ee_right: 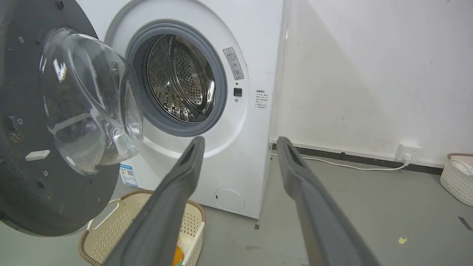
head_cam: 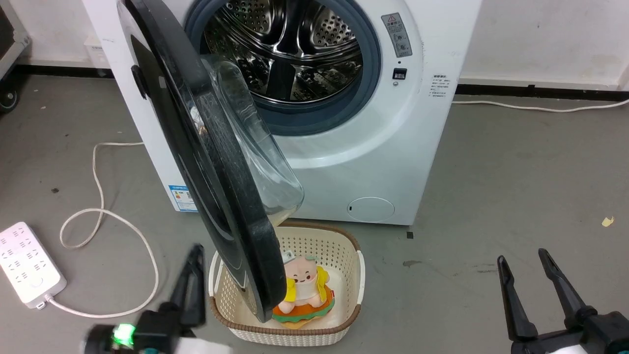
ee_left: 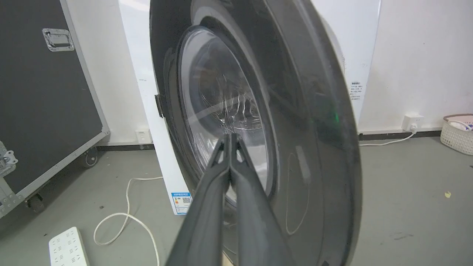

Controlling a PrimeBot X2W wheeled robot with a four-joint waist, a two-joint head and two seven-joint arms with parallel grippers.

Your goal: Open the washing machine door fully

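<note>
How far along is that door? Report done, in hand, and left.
Done: the washing machine door stands unlatched, swung clear of the drum. In hand: the left gripper, shut, points at its outer face; the right gripper hangs open. Left: swing it fully back.

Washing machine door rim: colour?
Glossy black; the large round washing machine door shows best in head view.

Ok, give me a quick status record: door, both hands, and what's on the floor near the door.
door: washing machine door swung out roughly square to the washing machine front
left hand: shut, empty, tips pointed at door's outer face; contact unclear
right hand: open, empty, low right, apart from machine
under door: basket holding plush toy, below door's lower edge
floor left: power strip
task: probably not fully open yet
</note>
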